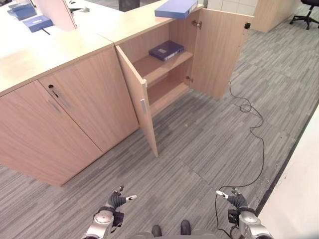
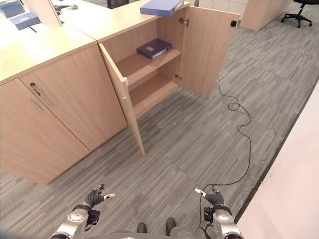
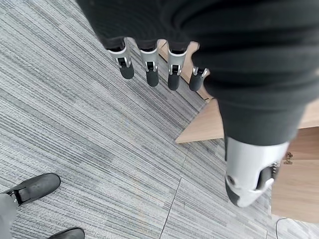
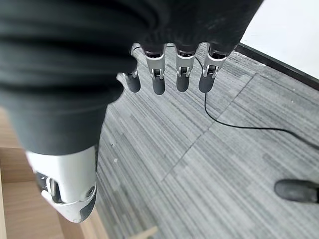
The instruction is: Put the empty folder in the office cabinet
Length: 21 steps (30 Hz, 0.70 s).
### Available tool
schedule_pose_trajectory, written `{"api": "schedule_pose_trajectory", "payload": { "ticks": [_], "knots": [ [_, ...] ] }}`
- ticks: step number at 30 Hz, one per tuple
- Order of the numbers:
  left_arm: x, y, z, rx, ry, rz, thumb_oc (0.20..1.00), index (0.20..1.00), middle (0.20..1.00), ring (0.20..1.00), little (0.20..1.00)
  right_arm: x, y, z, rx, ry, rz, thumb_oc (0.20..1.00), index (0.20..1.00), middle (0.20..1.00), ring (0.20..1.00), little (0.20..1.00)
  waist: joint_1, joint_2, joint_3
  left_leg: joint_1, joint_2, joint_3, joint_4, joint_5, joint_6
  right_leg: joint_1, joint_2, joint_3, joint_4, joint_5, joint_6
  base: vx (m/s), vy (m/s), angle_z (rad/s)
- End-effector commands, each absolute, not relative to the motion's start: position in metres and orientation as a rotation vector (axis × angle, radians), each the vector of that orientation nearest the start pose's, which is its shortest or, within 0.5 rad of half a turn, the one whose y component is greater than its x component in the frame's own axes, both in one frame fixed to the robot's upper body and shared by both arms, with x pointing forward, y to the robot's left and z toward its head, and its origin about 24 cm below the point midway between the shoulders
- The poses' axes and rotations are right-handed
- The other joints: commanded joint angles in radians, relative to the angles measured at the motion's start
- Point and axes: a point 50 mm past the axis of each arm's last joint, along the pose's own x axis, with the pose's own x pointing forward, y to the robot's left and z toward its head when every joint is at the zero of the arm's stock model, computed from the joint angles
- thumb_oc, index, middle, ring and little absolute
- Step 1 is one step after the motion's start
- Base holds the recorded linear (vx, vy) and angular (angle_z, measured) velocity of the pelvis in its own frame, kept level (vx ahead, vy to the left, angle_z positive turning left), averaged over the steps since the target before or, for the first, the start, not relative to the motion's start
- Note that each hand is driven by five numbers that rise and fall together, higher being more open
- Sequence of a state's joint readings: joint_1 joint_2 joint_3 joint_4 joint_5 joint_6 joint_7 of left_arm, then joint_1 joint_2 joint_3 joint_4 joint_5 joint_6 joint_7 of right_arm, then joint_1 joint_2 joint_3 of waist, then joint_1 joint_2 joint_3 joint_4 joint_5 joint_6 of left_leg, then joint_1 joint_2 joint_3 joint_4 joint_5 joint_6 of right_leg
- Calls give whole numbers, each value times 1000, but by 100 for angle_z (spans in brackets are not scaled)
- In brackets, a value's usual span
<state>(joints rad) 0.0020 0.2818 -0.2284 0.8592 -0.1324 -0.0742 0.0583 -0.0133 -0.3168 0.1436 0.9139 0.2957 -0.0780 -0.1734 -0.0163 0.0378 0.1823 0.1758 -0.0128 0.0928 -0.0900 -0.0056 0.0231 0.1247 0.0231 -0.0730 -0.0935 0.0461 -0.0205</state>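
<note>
On the far left of the tabletop [image 1: 60, 52], 2 blue folders [image 1: 31, 17] lie well away from the work. Low in the head views the left robot hand [image 1: 115, 200] hangs over the carpeted floor [image 1: 199, 144] with relaxed, straight fingers holding nothing. Further right, the office cabinet [image 1: 164, 74] stands with both doors swung wide; a dark blue folder [image 1: 166, 50] already lies flat on its upper shelf [image 1: 159, 66], and a lighter blue folder [image 1: 176, 8] rests on the tabletop directly above, overhanging the edge. The right robot hand [image 1: 234, 200] is likewise loose and empty. Judging from this, the robot should step closer, square itself to the opening between the doors, and take the top folder by its overhanging edge with both hands. A pale label shows on the shelved folder, but its writing cannot be read.
</note>
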Motion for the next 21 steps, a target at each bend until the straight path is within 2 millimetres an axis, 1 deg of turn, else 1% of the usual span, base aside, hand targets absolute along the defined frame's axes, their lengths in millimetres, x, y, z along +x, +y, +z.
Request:
{"api": "schedule_pose_trajectory", "payload": {
  "ticks": [1,5,12,21],
  "knots": [
    [184,223,-112,281,740,20,1000,1000,1000,1000,1000,167,-256,-116,-128,795,-329,1000,1000,1000,1000,1000,8,-52,-10,25,47,0,3,-59,-68,70,-100,18,6,-83,115,0,0,0],
    [178,225,-117,281,775,32,1000,1000,1000,1000,1000,165,-256,-118,-137,811,-323,1000,1000,1000,1000,1000,7,-52,-12,25,47,1,3,-59,-68,71,-100,18,6,-83,115,0,0,0],
    [174,226,-119,271,792,42,1000,1000,1000,1000,1000,163,-258,-119,-139,823,-332,1000,1000,1000,1000,1000,9,-52,-13,26,45,0,3,-60,-67,75,-101,14,7,-84,115,0,0,0],
    [171,228,-121,260,802,54,1000,1000,1000,1000,1000,165,-257,-118,-140,823,-325,1000,1000,1000,1000,1000,13,-55,-10,26,41,-1,3,-64,-63,69,-106,13,14,-84,119,0,0,0]
  ]
}}
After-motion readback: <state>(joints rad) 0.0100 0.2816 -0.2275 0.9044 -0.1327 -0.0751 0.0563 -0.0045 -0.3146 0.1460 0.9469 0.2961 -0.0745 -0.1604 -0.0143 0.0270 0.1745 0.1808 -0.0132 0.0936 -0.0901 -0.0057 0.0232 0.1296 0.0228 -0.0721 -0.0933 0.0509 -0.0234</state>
